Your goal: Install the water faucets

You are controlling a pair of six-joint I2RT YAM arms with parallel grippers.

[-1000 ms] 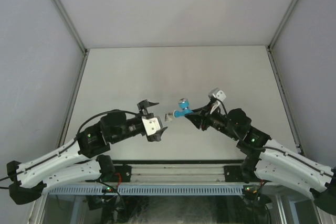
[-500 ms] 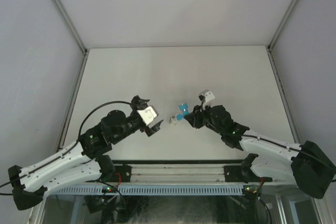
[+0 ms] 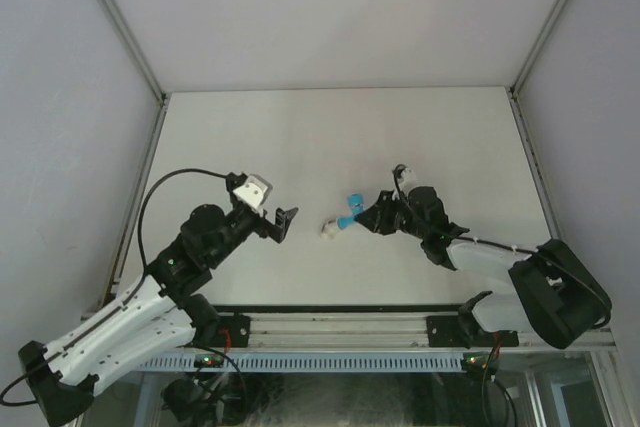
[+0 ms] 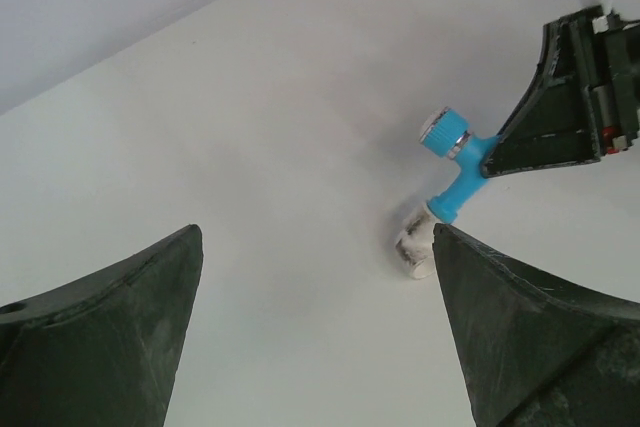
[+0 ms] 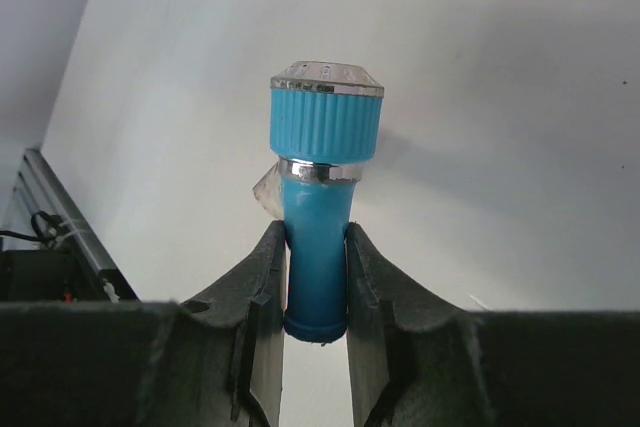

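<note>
Seemingly matte white table [image 3: 330,137], pale walls [image 3: 330,7], faucet [image 3: 350,210]

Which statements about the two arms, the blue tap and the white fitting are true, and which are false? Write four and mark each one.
1. The right arm has its jaws shut on the blue tap. True.
2. The left arm grips the white fitting. False: its jaws stand open and empty, apart from the fitting.
3. The tap's ribbed knob is red. False: it is blue with a silvery ring below it.
4. The white fitting sits at the end of the tap nearest the left arm. True.
</note>
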